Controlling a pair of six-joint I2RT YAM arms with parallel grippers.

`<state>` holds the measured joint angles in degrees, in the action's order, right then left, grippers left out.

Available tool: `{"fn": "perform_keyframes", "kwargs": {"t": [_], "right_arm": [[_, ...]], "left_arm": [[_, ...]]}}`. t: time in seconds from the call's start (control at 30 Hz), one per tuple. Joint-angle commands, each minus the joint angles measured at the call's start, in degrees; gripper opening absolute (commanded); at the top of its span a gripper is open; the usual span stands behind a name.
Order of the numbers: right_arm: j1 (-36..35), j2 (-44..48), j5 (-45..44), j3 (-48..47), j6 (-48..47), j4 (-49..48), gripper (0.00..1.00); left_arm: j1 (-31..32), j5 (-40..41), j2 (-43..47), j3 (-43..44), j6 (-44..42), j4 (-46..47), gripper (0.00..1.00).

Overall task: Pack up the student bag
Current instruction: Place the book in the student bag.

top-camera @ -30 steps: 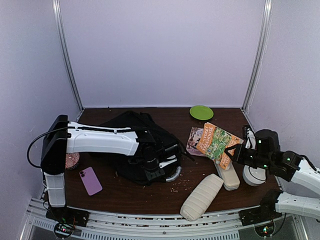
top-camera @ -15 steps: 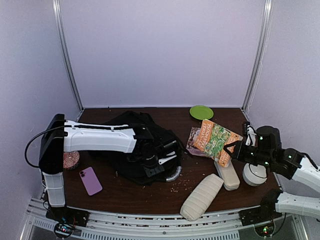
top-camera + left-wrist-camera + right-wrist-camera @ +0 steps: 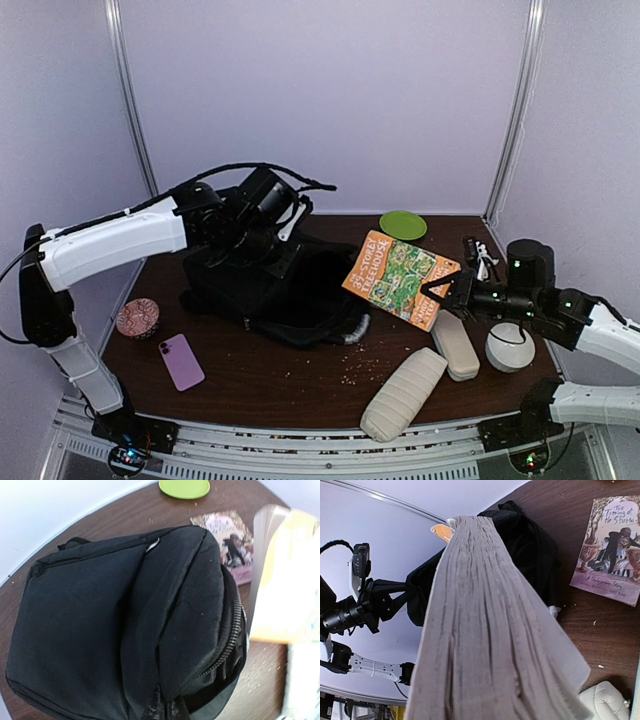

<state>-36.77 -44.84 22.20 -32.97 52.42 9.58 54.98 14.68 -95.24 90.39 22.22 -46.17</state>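
Note:
The student bag (image 3: pixel 290 290), a black fabric backpack, hangs lifted at its back end from my left gripper (image 3: pixel 262 232), which is shut on its top. Its open mouth with a silvery rim faces right and low. In the left wrist view the bag (image 3: pixel 125 620) fills the frame with its zipper on the right, and my fingers are hidden. My right gripper (image 3: pixel 437 290) is shut on an orange and green book (image 3: pixel 398 276) held tilted in the air just right of the bag's mouth. In the right wrist view the book's page edges (image 3: pixel 485 630) cover my fingers, with the bag (image 3: pixel 530 545) beyond.
A second book (image 3: pixel 612 550) lies flat on the table right of the bag. A green plate (image 3: pixel 403 225) sits at the back. A purple phone (image 3: pixel 181 361) and a round patterned bowl lie front left. A beige ribbed case (image 3: pixel 403 393), a cream case (image 3: pixel 455 345) and a white bowl (image 3: pixel 511 348) lie front right.
My left arm has risen and swung back, lifting the bag's top off the table. My right gripper has moved the orange book up and left toward the bag's mouth.

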Motion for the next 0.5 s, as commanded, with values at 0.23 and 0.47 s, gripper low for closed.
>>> {"fn": "perform_keyframes", "kwargs": {"t": [0.23, 0.47], "right_arm": [[-0.89, -3.64, 4.48, 4.13, 12.01, -15.89, 0.0], [-3.34, -13.9, 2.29, 1.87, 18.82, -25.99, 0.0]], "left_arm": [[-0.84, -0.89, 5.61, -2.37, 9.35, 19.72, 0.0], [-0.84, -2.04, 8.75, -6.13, 10.52, 26.47, 0.0]]}}
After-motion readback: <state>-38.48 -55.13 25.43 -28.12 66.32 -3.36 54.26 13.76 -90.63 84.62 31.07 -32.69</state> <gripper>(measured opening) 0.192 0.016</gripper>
